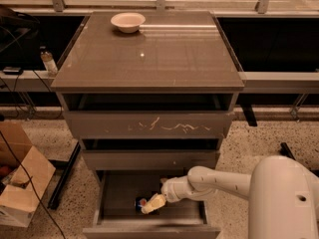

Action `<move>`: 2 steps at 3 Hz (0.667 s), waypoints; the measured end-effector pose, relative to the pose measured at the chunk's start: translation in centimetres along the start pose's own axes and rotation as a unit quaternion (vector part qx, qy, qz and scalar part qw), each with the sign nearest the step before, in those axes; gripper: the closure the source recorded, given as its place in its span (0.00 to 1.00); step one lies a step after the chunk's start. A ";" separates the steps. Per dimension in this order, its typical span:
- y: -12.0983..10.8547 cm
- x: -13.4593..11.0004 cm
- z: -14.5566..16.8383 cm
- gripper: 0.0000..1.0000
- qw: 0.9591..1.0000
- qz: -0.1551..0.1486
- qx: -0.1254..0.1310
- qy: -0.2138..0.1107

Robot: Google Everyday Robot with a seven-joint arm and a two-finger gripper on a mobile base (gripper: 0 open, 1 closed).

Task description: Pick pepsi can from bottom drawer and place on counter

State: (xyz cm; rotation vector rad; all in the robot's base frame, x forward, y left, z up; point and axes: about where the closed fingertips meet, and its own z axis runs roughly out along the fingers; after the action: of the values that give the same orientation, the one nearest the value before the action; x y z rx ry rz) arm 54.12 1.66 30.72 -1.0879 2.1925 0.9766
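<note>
Dark pepsi can (141, 203) sits in open bottom drawer (119, 193), gripper (153, 203) right against it; jaws apart, not clamped. Likely light, smooth, thin-walled, dentable: grasp mid-body, gently

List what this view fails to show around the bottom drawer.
Pepsi can: camera view, mostly covered by the gripper; only its left part shows.
Whether the gripper touches the can: their overlap hides it.
Bottom drawer front: cut off by the lower edge.
Upper drawers insides: shadowed under the counter.
</note>
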 end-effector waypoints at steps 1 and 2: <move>-1.7 2.1 3.1 0.00 1.000 -0.004 0.020 0.022; -2.7 3.7 6.6 0.00 0.999 -0.006 0.027 0.043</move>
State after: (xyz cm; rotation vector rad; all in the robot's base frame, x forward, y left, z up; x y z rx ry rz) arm 55.09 3.91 23.11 -1.1359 2.2647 0.8745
